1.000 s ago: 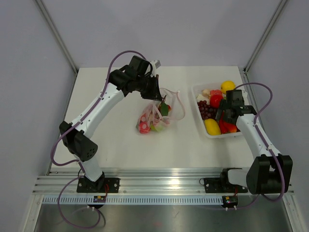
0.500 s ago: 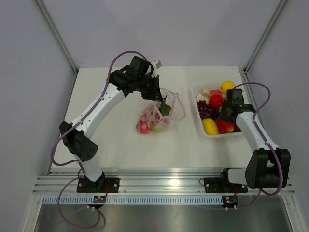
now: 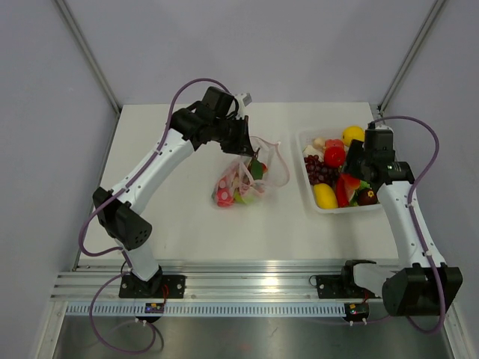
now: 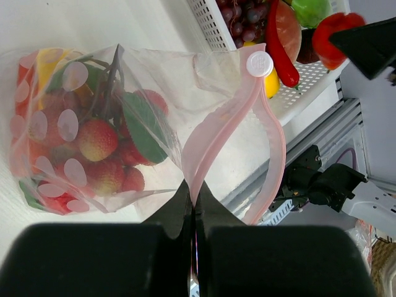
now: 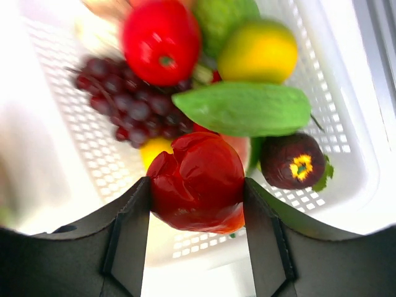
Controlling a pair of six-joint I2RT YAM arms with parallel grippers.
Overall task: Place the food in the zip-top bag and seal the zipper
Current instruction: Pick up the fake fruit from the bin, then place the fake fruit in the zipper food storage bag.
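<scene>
The zip-top bag (image 3: 251, 178) lies mid-table, holding red berries and green leaves (image 4: 96, 139). My left gripper (image 3: 241, 140) (image 4: 194, 189) is shut on the pink zipper (image 4: 213, 133) and holds the mouth up and open; the white slider (image 4: 259, 63) sits at the strip's far end. My right gripper (image 3: 356, 160) (image 5: 198, 192) is shut on a red pepper (image 5: 198, 185), held above the white tray (image 3: 316, 203). The pepper also shows in the left wrist view (image 4: 334, 37). The tray holds more food: a tomato (image 5: 161, 40), purple grapes (image 5: 127, 105), a lemon (image 5: 258, 51), a green pod (image 5: 244, 108) and a dark fruit (image 5: 292, 161).
The tray's far wall (image 5: 349, 80) stands near the table's right edge. Frame posts (image 3: 408, 60) rise at the back corners. An aluminium rail (image 3: 247, 284) runs along the near edge, by the arm bases.
My right gripper has lifted off the tray's food with the red pepper in it, and the wrist has shifted right. The left gripper and bag have not moved.
</scene>
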